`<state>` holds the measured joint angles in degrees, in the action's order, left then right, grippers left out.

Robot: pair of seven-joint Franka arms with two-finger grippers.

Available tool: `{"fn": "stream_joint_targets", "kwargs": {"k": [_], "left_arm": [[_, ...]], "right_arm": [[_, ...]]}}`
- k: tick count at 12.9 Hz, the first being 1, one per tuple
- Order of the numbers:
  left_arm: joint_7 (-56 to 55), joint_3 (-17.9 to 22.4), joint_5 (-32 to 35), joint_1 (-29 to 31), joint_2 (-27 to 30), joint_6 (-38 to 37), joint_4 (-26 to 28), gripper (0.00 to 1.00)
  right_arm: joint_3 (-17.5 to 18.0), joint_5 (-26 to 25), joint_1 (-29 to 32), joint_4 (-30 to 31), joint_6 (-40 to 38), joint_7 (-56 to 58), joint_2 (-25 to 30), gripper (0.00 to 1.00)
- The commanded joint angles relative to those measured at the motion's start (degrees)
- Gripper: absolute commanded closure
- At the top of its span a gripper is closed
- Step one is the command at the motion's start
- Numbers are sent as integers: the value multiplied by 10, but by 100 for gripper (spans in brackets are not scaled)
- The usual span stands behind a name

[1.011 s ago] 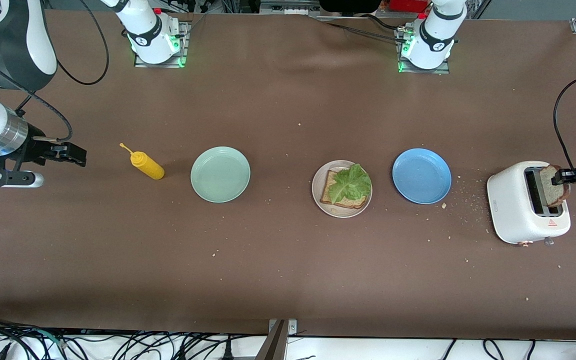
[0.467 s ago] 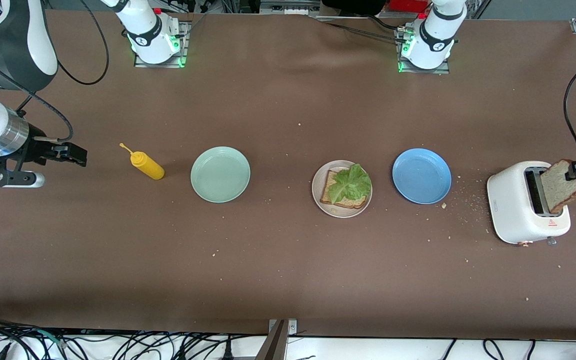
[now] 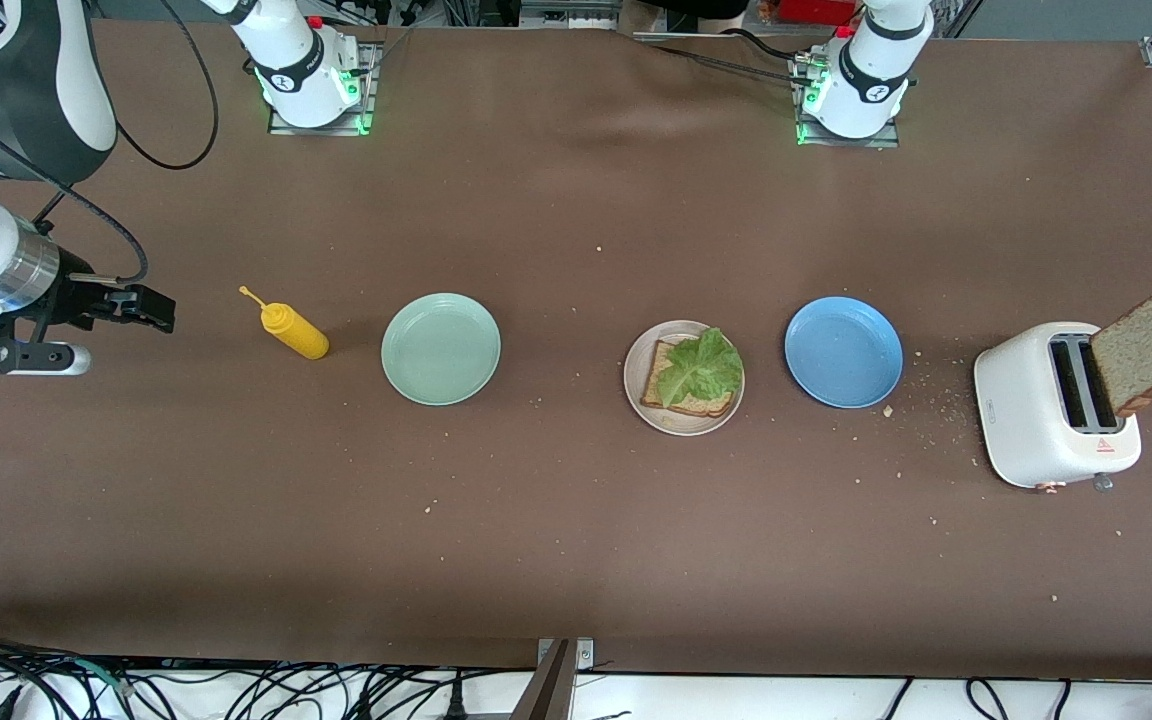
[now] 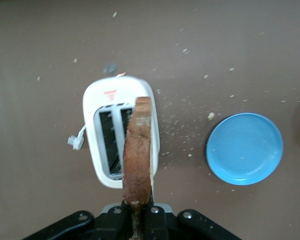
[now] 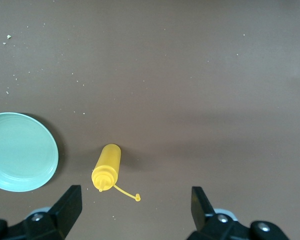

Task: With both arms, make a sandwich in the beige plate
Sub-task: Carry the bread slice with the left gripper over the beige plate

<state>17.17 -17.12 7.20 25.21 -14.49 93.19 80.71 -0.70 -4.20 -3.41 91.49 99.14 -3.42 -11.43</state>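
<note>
The top slice is being fetched. The left pincer [image 4: 137,220] is pinching a slice of bread [image 3: 1148,350] by its edge, holding it in the air over the white toaster [image 3: 1046,410], clear of the slots. The beige plate [image 3: 636,395] sits on the tabletop well apart from the toaster, with the blue plate [image 3: 843,351] between them; it already holds a bread slice [image 3: 671,398] with a lettuce leaf [image 3: 702,366] on top. Next, I judge, the held slice must be carried past the blue plate, turned flat and laid squarely over the lettuce. The right pincer [image 3: 141,306] waits spread wide over bare tabletop, farther from the toaster than the yellow squeeze bottle [image 3: 291,329].
</note>
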Motion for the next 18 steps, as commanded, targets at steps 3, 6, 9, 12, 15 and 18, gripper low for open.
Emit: {"fn": "stream_joint_targets", "kwargs": {"k": [3, 6, 9, 12, 15, 18], "left_arm": [[-69, -14, 41, -104, -11, -17, -46, 100], [-149, -19, -24, -152, -21, -17, -46, 100], [-214, -21, -145, -169, -33, -19, -39, 100], [-234, -21, -288, -174, -76, -23, -40, 100], [-231, -21, -376, -177, -144, -20, -41, 100], [-193, -20, -505, -177, -197, -24, -27, 100]], "right_arm": [[-1, 10, -2, 16, 11, -5, 11, 3], [-2, 10, -2, 16, 13, -5, 11, 3], [-1, 10, -2, 17, 13, -5, 11, 2], [-1, 10, -2, 17, 13, -5, 11, 3], [-1, 10, -2, 17, 13, -5, 11, 3], [-1, 10, -2, 17, 14, -5, 10, 3]]}}
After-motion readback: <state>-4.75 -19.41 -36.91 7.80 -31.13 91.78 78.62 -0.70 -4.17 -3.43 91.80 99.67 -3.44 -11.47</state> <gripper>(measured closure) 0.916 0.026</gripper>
